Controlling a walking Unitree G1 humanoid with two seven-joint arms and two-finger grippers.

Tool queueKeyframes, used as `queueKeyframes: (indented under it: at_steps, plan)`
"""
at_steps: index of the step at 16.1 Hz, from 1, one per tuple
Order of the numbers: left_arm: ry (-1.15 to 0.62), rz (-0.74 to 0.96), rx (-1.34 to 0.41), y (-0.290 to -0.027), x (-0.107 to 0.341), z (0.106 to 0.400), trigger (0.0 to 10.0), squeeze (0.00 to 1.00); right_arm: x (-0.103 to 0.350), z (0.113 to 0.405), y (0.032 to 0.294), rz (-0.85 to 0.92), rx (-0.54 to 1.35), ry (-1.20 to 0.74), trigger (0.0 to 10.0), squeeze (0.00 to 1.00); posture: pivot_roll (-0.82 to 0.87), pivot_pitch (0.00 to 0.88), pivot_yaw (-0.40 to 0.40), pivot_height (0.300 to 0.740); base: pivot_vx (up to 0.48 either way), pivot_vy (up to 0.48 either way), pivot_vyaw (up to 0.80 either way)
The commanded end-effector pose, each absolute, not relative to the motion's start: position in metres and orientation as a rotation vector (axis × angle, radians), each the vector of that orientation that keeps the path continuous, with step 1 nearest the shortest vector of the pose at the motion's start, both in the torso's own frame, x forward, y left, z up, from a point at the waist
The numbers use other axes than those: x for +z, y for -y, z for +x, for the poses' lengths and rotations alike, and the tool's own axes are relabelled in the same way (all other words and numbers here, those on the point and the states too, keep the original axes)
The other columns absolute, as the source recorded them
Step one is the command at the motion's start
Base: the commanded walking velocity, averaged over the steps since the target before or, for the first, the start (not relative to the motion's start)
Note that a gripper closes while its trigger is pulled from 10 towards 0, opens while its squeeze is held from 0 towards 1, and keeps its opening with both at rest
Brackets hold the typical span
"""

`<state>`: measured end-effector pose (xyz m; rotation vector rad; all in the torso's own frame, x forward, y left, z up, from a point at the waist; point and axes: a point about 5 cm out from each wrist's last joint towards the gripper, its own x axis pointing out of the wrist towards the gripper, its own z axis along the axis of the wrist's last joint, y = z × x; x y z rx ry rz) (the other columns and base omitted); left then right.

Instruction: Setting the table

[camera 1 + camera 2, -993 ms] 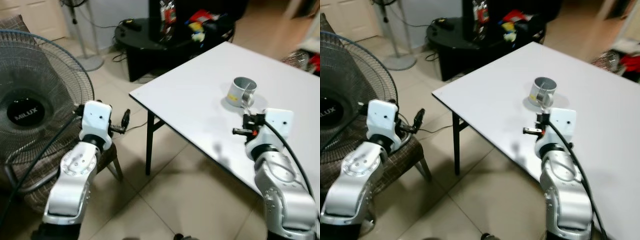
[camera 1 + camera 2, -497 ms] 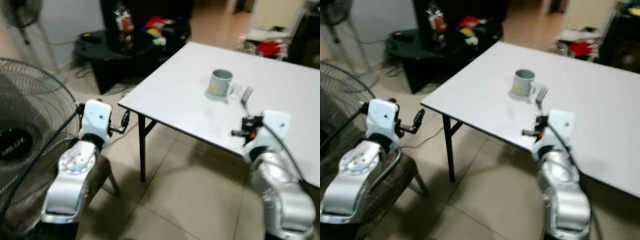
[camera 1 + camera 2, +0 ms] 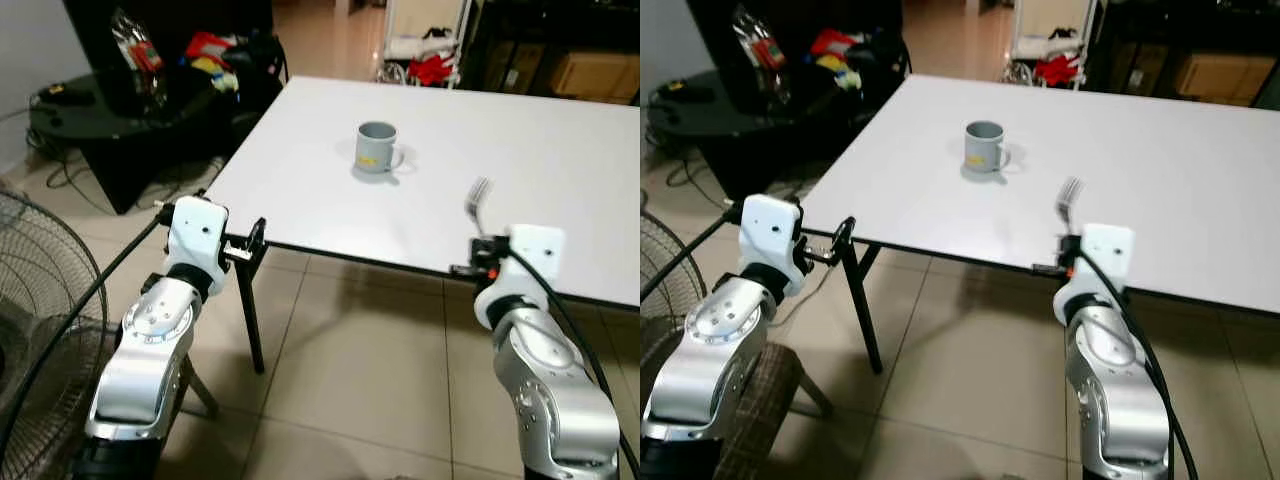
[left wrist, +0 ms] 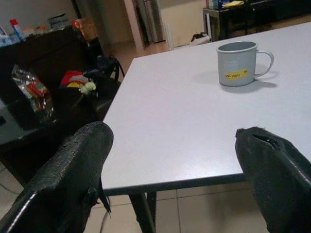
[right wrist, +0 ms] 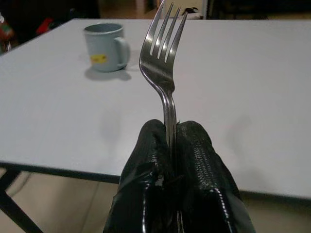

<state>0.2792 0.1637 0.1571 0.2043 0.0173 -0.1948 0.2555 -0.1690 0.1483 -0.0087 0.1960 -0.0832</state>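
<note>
A white table (image 3: 560,170) stands before me with a grey mug (image 3: 376,146) bearing a yellow label near its far left part. My right gripper (image 3: 484,262) is at the table's near edge, shut on the handle of a silver fork (image 3: 477,198) that points upward, tines up. In the right wrist view the fork (image 5: 164,53) rises from the closed fingers (image 5: 194,141), with the mug (image 5: 104,47) beyond it. My left gripper (image 3: 255,240) is open and holds nothing, level with the table's near left corner. The mug (image 4: 238,63) sits far ahead of it.
A low black table (image 3: 120,110) with bags and clutter stands at the left rear. A floor fan (image 3: 40,320) and a wicker seat (image 3: 765,395) are close at my left. Dark shelving (image 3: 560,50) lines the back. Tiled floor (image 3: 350,380) lies under the table's near edge.
The camera has turned, so the table now lies square in front and the fan has slid off to the left. Both grippers have moved sideways and turned, and the fork stays gripped.
</note>
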Motion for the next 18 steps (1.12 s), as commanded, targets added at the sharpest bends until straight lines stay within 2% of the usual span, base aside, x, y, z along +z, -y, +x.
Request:
queueKeyframes:
  at_steps: [1, 4, 7, 8, 11, 18]
  plan:
    - [-0.008, 0.187, -0.154, -0.169, 0.158, 0.276, 10.0, 0.0, 0.15, 0.26, 0.167, -0.054, -0.058, -0.177, 10.0, 0.0, 0.06, 0.0, 0.04, 0.74, 0.0, 0.0, 0.0]
    - [-0.018, 0.19, -0.148, -0.171, 0.156, 0.269, 10.0, 0.0, 0.154, 0.268, 0.155, -0.13, 0.028, -0.15, 10.0, 0.0, 0.08, 0.0, 0.013, 0.74, 0.0, 0.0, 0.0]
    - [-0.022, 0.182, -0.159, -0.17, 0.154, 0.268, 10.0, 0.0, 0.152, 0.271, 0.15, -0.118, 0.067, -0.175, 10.0, 0.0, 0.08, 0.0, 0.008, 0.74, 0.0, 0.0, 0.0]
    - [-0.014, 0.183, -0.18, -0.167, 0.158, 0.268, 10.0, 0.0, 0.148, 0.271, 0.148, -0.108, 0.08, -0.207, 10.0, 0.0, 0.08, 0.0, 0.002, 0.74, 0.266, 0.0, 0.0]
    - [-0.02, 0.193, -0.185, -0.166, 0.156, 0.27, 10.0, 0.0, 0.146, 0.276, 0.145, -0.087, 0.079, -0.209, 10.0, 0.0, 0.08, 0.0, 0.005, 0.74, 0.285, 0.0, -0.8]
    - [-0.029, 0.193, -0.192, -0.17, 0.155, 0.272, 10.0, 0.0, 0.145, 0.278, 0.147, -0.086, 0.074, -0.208, 10.0, 0.0, 0.06, 0.0, 0.021, 0.74, 0.3, 0.0, 0.0]
